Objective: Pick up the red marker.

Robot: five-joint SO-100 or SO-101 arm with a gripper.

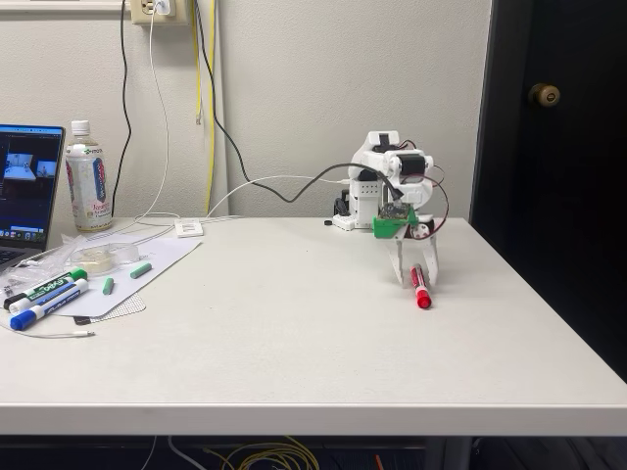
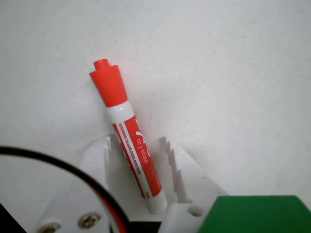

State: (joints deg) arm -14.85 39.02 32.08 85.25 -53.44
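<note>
Red marker (image 2: 129, 136) flat on table (image 1: 294, 333), between open end effector (image 2: 138, 143) fingers

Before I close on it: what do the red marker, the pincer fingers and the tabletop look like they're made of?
Red marker: likely smooth plastic, matte red cap, printed label on a glossy white barrel. Pincer fingers: white, probably 3D-printed plastic, with ridged inner edges. Table: off-white, matte, possibly laminate; hard to tell.

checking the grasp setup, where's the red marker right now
In the fixed view the red marker lies on the white table, right of centre, under the lowered gripper. The wrist view shows its barrel between the two fingers, cap pointing away.
</note>
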